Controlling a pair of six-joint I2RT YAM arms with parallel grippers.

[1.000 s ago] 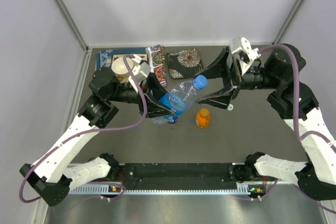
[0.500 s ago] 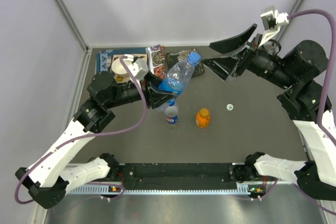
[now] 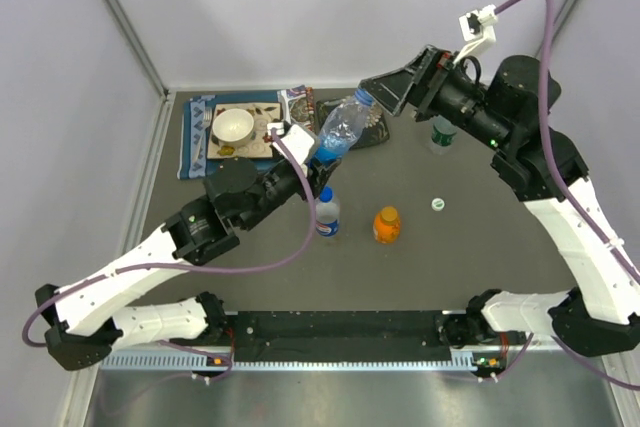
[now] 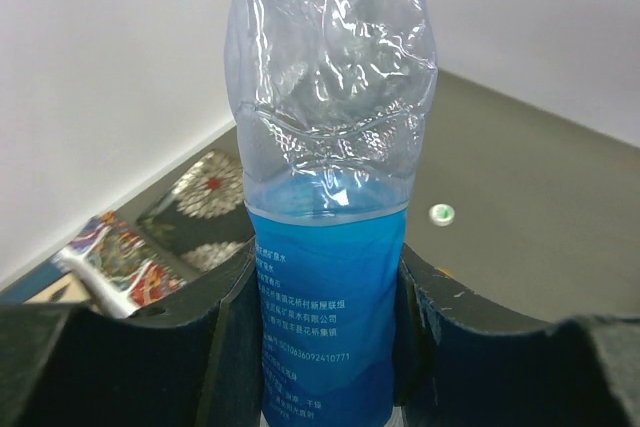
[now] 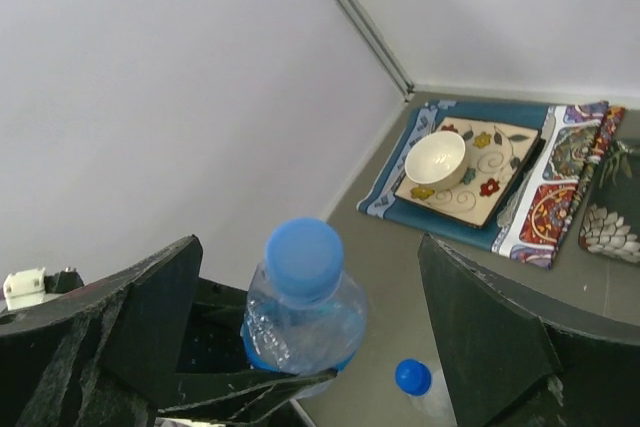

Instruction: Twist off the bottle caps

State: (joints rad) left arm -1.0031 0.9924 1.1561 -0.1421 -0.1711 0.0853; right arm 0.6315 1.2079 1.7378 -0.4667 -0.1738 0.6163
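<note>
Right gripper (image 3: 380,97) has swung in since 0.5 s ago, its jaws now spread wide on either side of the blue cap (image 5: 303,261). Left gripper (image 3: 321,161) is clamped round the blue-tinted bottle (image 3: 340,132), held tilted up near the bench's far edge; the orange bottle (image 3: 387,224) stands mid-bench, 1 loose white cap (image 3: 437,204) near it.

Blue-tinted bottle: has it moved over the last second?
Yes. The blue-tinted bottle has shifted up the top view, away from the unmoved orange bottle, and tilts less.
</note>
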